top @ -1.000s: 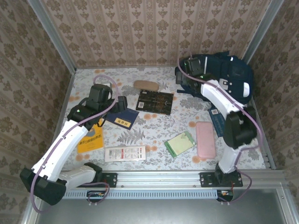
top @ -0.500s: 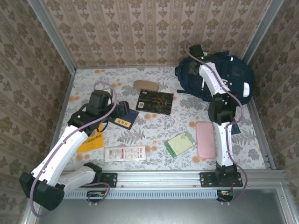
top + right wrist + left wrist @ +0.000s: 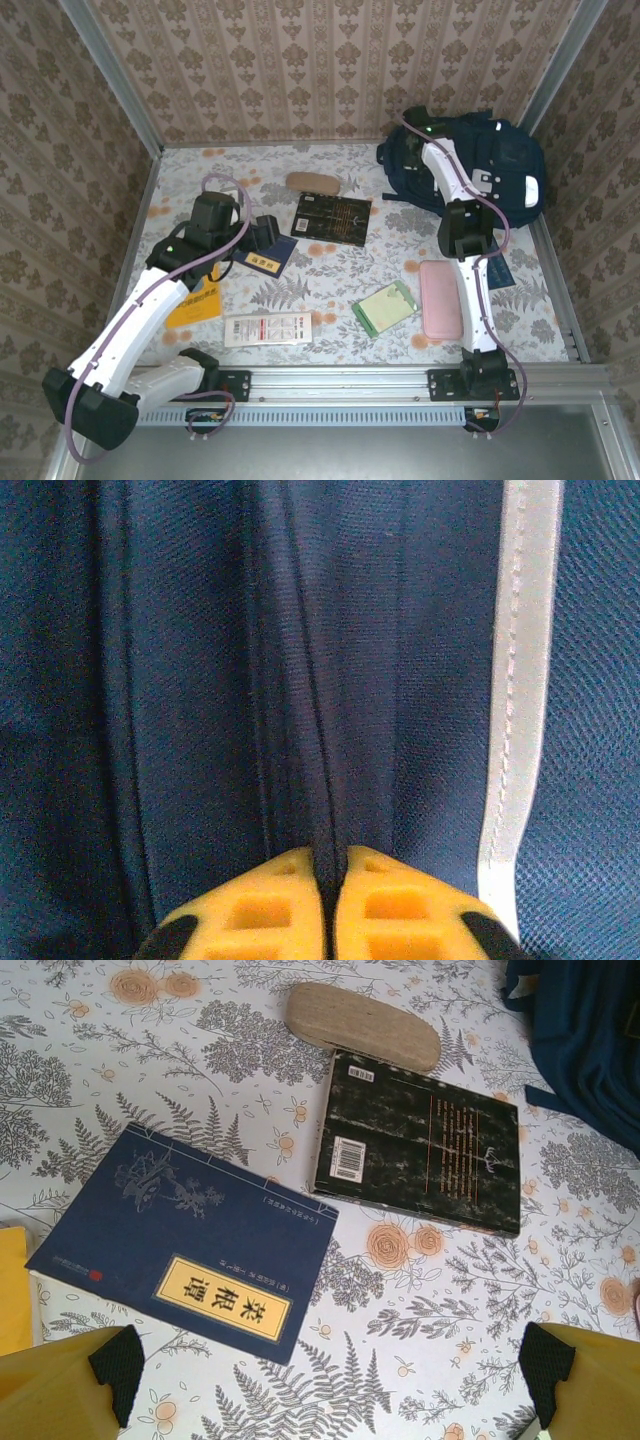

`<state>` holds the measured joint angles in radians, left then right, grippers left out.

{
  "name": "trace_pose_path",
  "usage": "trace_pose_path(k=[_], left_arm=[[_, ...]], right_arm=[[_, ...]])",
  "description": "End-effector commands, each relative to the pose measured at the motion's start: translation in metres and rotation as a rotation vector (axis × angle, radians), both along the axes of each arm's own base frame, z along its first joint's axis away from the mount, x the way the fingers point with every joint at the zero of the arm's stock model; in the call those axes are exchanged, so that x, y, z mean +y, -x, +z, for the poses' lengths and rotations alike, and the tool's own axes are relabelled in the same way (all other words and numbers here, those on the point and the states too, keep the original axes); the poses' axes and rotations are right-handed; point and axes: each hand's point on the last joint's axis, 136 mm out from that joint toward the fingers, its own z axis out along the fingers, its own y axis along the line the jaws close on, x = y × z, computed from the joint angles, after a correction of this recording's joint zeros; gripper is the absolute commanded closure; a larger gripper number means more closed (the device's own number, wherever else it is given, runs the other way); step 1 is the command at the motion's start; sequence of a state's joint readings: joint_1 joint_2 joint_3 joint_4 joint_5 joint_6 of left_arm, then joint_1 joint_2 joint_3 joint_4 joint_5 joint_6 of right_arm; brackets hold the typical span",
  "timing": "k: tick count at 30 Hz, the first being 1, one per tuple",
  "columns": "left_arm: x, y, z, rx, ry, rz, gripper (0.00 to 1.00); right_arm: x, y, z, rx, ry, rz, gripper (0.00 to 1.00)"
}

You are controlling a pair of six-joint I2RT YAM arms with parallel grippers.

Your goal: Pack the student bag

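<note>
navy book (image 3: 180, 1235), black book (image 3: 420, 1160), tan case (image 3: 362, 1028), pink case (image 3: 440, 298), green notepad (image 3: 385, 307)

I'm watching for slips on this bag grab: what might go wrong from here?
The right jaws pinch only a thin fold of the student bag; it may slip free when pulled. Nothing else holds the bag, so a tug might drag it whole rather than open it.

On the blue book (image 3: 150, 1210), a yellow label (image 3: 222, 1298) reads 菜根谭; the black book (image 3: 420, 1155) has a barcode (image 3: 349, 1150).
</note>
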<state>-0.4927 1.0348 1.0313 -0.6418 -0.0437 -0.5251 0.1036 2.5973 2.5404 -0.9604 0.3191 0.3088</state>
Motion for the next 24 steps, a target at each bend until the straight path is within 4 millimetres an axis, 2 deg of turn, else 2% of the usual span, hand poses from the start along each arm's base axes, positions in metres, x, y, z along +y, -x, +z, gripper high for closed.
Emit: trace_pose_path(k=[1,3,7,13,16,18,20,24], left_arm=[[-0.001,-0.003,-0.001,0.008,0.022,0.005,0.0],[-0.001,-0.004,-0.001,0.011,0.025,0.004,0.0],[-0.002,-0.004,-0.001,0.013,0.011,-0.012,0.0],[-0.007,-0.002,0.004,-0.018,0.031,-0.054,0.0],[-0.007,-0.001,0.01,-0.045,0.045,-0.053,0.01],[-0.007,-0.001,0.014,-0.056,0.05,-0.051,0.01],[-0.009,-0.001,0.02,-0.061,0.058,-0.06,0.01],[-0.018,0.001,0.033,-0.069,0.089,-0.084,0.02]], right_arm=[[-0.006,0.008,0.02,0.003,-0.016,0.028,1.0],[0.007,0.006,0.039,-0.043,-0.036,0.086,1.0],[0.045,0.01,0.095,-0.179,-0.052,0.24,1.0],[0.099,0.047,0.172,-0.395,-0.222,0.438,1.0],[0.121,0.071,0.19,-0.433,-0.271,0.548,1.0],[0.134,0.086,0.195,-0.446,-0.288,0.627,1.0],[0.138,0.098,0.199,-0.475,-0.269,0.667,1.0],[0.157,0.133,0.218,-0.639,-0.249,0.846,1.0]])
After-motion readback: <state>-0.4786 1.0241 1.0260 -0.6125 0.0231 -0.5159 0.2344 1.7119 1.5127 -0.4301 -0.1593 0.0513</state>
